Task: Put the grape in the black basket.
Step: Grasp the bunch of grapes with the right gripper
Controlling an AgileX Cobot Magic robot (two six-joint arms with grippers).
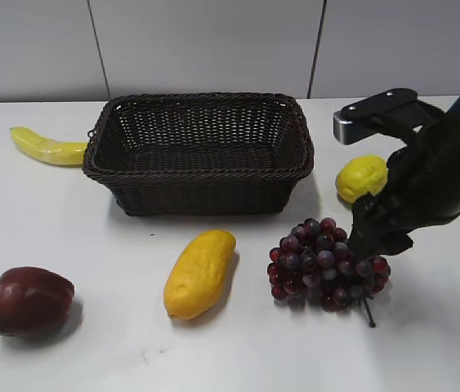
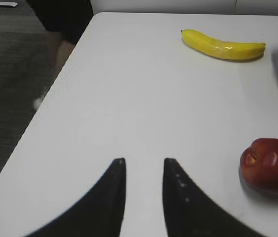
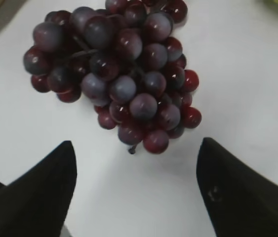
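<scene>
The grape (image 1: 323,264) is a dark red-purple bunch lying on the white table, in front of the black basket (image 1: 199,192) and to its right. In the right wrist view the grape (image 3: 124,74) fills the upper middle. My right gripper (image 3: 136,148) is open, its two black fingers wide apart just short of the bunch and not touching it. In the exterior view the right gripper (image 1: 374,237) hangs at the bunch's right edge. My left gripper (image 2: 142,160) is open and empty above bare table, out of the exterior view. The basket is empty.
A yellow mango (image 1: 199,273) lies left of the grape. A lemon (image 1: 360,177) sits right of the basket. A dark red apple (image 1: 28,300) is at the front left, also in the left wrist view (image 2: 270,164). A banana (image 1: 47,147) lies left of the basket.
</scene>
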